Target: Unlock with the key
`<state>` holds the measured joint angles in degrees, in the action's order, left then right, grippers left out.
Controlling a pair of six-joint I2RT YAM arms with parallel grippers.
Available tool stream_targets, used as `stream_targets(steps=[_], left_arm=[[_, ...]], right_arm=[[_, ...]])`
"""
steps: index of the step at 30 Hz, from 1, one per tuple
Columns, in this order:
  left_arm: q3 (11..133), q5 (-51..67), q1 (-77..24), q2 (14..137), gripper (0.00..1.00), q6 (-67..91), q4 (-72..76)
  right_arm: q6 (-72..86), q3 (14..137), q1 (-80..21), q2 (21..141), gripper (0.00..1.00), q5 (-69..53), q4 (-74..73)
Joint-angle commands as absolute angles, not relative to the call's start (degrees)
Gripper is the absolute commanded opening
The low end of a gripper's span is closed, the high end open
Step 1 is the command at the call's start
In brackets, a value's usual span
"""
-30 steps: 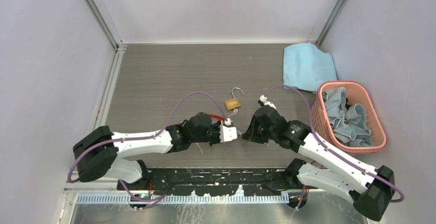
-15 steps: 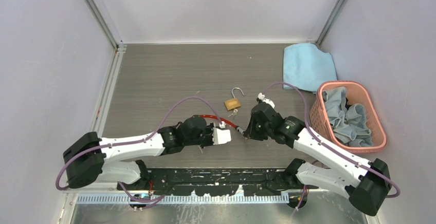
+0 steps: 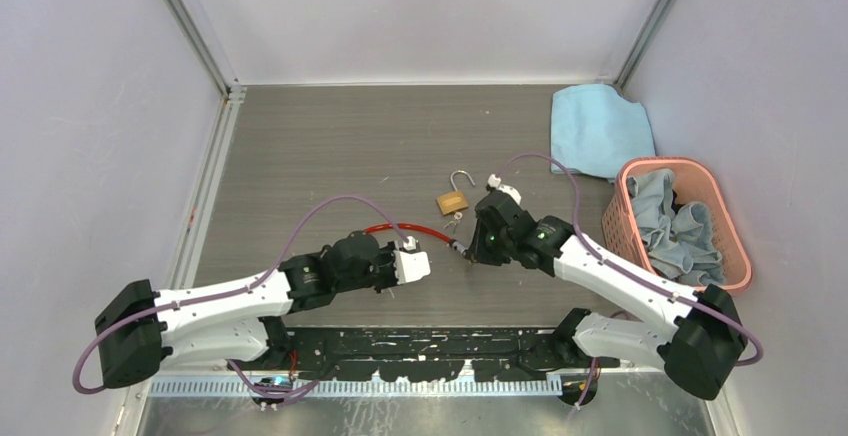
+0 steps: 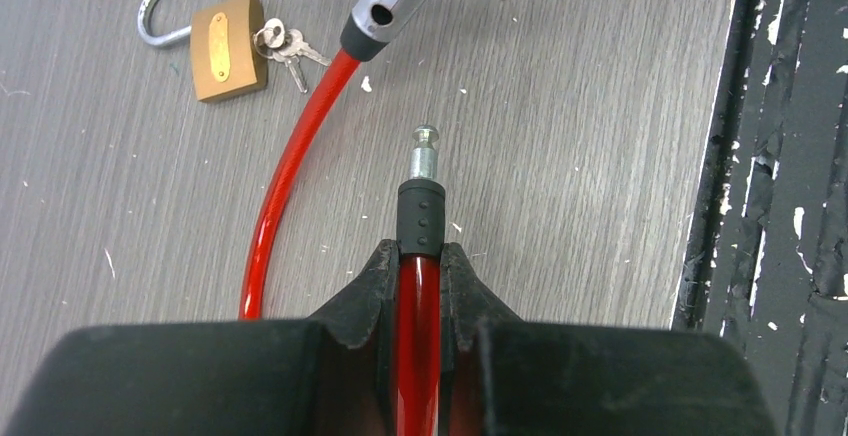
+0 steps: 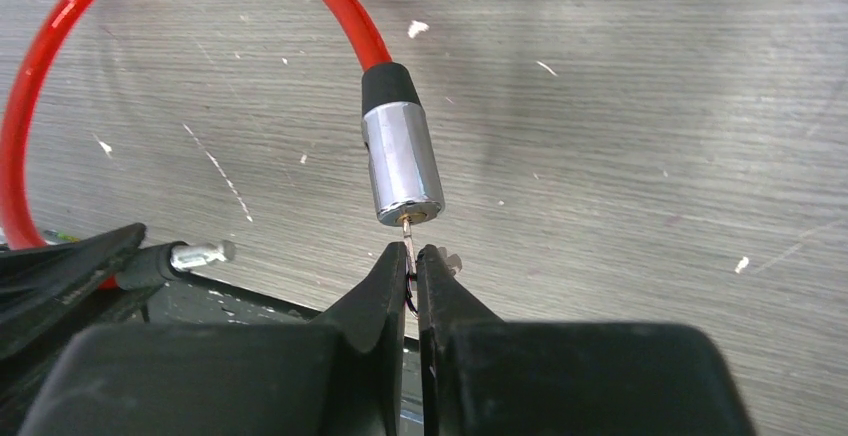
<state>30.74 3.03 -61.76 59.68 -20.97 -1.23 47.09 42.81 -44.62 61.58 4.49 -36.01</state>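
Observation:
A red cable lock (image 3: 400,228) is held up over the grey table. My left gripper (image 4: 420,256) is shut on the cable just behind its black-collared steel pin (image 4: 424,151), which is out of the chrome lock body (image 4: 392,6). My right gripper (image 5: 410,256) is shut on a thin key blade (image 5: 407,231) stuck in the end of the chrome lock body (image 5: 402,161). The small bunch of silvery keys (image 4: 285,44) lies loose beside the brass padlock (image 4: 228,46), whose shackle is open. Both show in the top view, keys (image 3: 456,220) and padlock (image 3: 452,201).
A blue cloth (image 3: 598,128) lies at the back right. A pink basket (image 3: 660,163) with grey-blue cloths stands at the right wall. A black perforated rail (image 4: 770,156) runs along the table's near edge.
My left gripper has pulled back to the left with the cable's pin end, which has come away from the chrome lock body. My right gripper has shifted slightly away, still on the key blade.

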Motion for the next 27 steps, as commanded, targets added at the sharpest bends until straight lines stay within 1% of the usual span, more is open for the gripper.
stream_targets(steps=[1, 8, 13, 14, 19, 20, 22, 24, 27], left_arm=[[30.62, 0.45, -61.53, 58.00, 0.00, -18.35, -1.56], [29.22, -3.86, -61.58, 55.98, 0.00, -15.98, -1.38], [28.96, -6.54, -61.54, 55.46, 0.00, -15.80, -1.75], [28.98, -7.34, -61.58, 55.53, 0.00, -15.75, -1.91], [28.98, -9.16, -61.57, 55.30, 0.00, -15.98, -2.52], [28.92, -9.14, -61.56, 55.21, 0.00, -15.85, -2.69], [28.88, -9.29, -61.56, 54.94, 0.00, -15.88, -2.90], [28.83, -9.55, -61.59, 54.56, 0.00, -15.82, -2.99], [28.67, -9.63, -61.54, 54.24, 0.00, -15.90, -2.91]], right_arm=[[46.43, 47.07, -44.60, 64.43, 0.01, 3.28, -29.89], [43.83, 52.74, -44.65, 73.53, 0.01, 3.01, -26.10], [40.46, 59.58, -44.65, 81.15, 0.01, 4.99, -26.33], [39.71, 61.29, -44.60, 82.76, 0.03, 5.01, -26.36], [36.85, 69.55, -44.65, 91.23, 0.20, 4.24, -26.99], [36.40, 71.12, -44.63, 93.32, 0.26, 4.41, -27.71], [35.13, 74.11, -44.64, 95.79, 0.42, 5.05, -29.23], [34.16, 76.28, -44.63, 97.03, 0.60, 6.62, -31.13], [32.63, 77.46, -44.53, 96.96, 0.74, 8.98, -32.59]])
